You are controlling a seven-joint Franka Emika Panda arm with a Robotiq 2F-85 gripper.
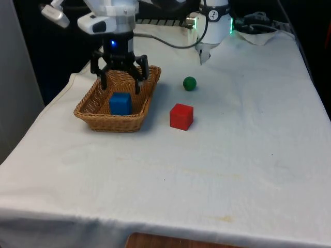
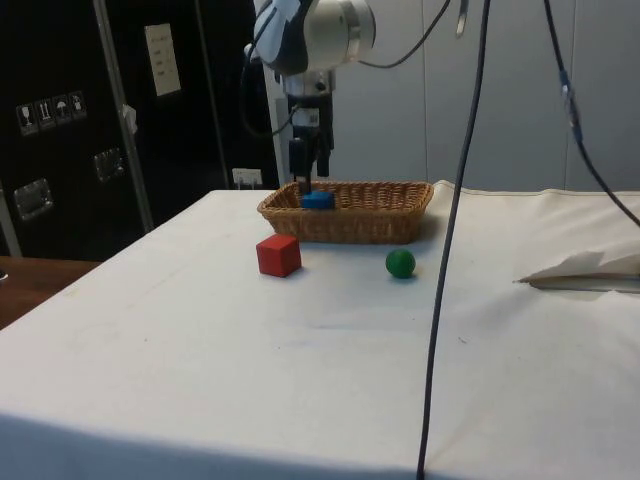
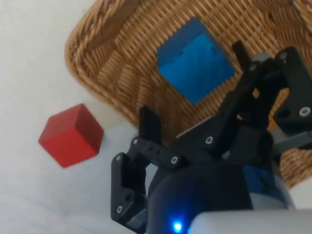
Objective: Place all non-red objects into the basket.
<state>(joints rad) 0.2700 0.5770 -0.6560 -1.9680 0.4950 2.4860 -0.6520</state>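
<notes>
A blue cube (image 1: pixel 120 103) (image 2: pixel 318 200) (image 3: pixel 196 61) lies inside the woven basket (image 1: pixel 96 114) (image 2: pixel 380 222) (image 3: pixel 112 73), near its front end. My gripper (image 1: pixel 121 84) (image 2: pixel 304 183) (image 3: pixel 193 85) hangs open just above the basket, over and slightly behind the cube, with nothing between its fingers. A red cube (image 1: pixel 181 116) (image 2: pixel 278 254) (image 3: pixel 71 135) sits on the cloth just outside the basket, on the front view's right. A small green ball (image 1: pixel 190 83) (image 2: pixel 401 263) rests on the cloth farther back from the red cube.
A crumpled fold of white cloth or paper (image 1: pixel 258 36) (image 2: pixel 590 272) lies at the table's far end. The white cloth (image 1: pixel 217 170) stretches bare from the red cube to the front edge.
</notes>
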